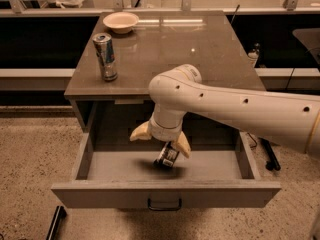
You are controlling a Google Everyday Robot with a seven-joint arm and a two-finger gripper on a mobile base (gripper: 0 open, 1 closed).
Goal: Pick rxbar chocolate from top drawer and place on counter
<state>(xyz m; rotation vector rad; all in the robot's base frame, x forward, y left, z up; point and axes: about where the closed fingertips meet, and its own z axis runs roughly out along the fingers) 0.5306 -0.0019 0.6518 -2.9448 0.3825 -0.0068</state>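
End effector [160,145]: 1 pc, 2 tan fingers spread wide, inside open top drawer [165,194], low over its floor. rxbar chocolate [167,155]: 1, black wrapper, in drawer by the finger nearer drawer front; contact can't tell. Arm [240,109]: 1, white, from right. Table [200,49]: 1, glossy grey-brown, w/ 1 can [105,57] near front-left + 1 pale bowl [120,21] at far-left corner. Floor [30,159]: speckled beige.

Cream-white arm [240,101] dotted with small dark holes. Its gripper [160,145], over the grey top drawer [165,194], has 2 pale yellow fingers [140,132], spread. Black rxbar chocolate [168,156], pale label. Glossy grey-brown counter [190,49]; silver-blue can [105,57]; cream bowl [120,21]. Speckled beige floor [30,154].
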